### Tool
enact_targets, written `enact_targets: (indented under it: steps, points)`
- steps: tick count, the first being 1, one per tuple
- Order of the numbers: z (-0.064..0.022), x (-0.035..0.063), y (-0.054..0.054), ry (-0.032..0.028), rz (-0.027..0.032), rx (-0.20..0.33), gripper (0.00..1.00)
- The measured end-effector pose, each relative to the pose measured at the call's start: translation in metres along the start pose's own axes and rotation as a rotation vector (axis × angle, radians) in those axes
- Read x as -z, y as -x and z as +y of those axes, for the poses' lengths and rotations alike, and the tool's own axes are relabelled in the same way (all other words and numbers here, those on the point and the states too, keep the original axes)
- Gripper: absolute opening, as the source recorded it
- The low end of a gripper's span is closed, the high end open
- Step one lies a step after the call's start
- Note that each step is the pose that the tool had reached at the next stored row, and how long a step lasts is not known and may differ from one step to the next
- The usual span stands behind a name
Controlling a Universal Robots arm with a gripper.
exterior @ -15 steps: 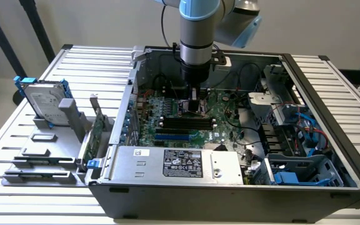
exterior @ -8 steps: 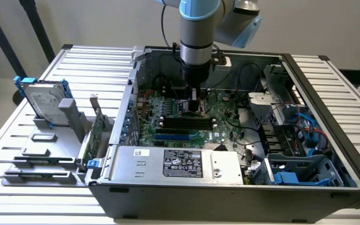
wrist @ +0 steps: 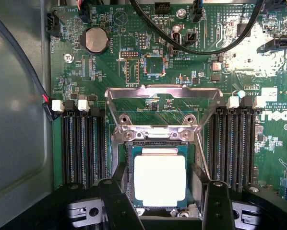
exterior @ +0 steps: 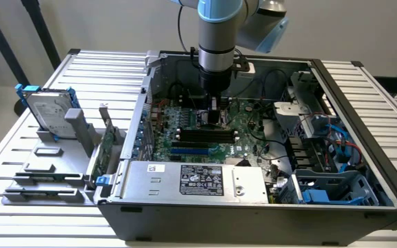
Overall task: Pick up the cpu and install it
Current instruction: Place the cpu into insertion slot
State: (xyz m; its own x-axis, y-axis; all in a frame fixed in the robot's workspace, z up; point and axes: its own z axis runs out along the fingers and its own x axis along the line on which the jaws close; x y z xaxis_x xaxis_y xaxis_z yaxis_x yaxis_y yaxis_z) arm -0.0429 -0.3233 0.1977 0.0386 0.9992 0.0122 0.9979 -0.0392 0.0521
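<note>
cpu [wrist: 160, 179]: lies flat in its socket on the green board, silver top up, green rim showing all round.

- Slatted table [exterior: 26, 206] carries the open computer case [exterior: 254, 214]; the arm reaches down into the case from above.
- Motherboard [wrist: 191, 62] covers the case floor, with memory slots [wrist: 83, 143] on either side of the socket.
- Metal clamp frame [wrist: 162, 91] over the socket is swung up, so the chip looks placed but not yet locked down.
- Gripper [wrist: 162, 187] hangs straight over the chip. Its black fingers [wrist: 115, 203] stand one to each side, jaws spread wider than the chip, with a gap visible on one side. Released, nothing held.

Handling, as judged: small, light, rigid. The metal lid is smooth, so a pinch from above would likely slip. Best hold is by two opposite edges of the green rim, level, with light force. The underside contacts and socket pins are presumably delicate: no sliding, no tilt, no pressing down.
</note>
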Motion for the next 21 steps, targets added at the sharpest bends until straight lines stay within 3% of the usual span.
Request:
enact_targets:
  steps: [8, 16, 21]
  points:
    - [0.0003, 0.0071, -0.0001, 0.0, 0.0, 0.0, 0.63]
    - [0.0, 0.0068, 0.0, 0.0, 0.0006, 0.0, 0.63]
    - [-0.0009, 0.0043, 0.0, 0.0005, 0.0083, 0.0, 0.63]
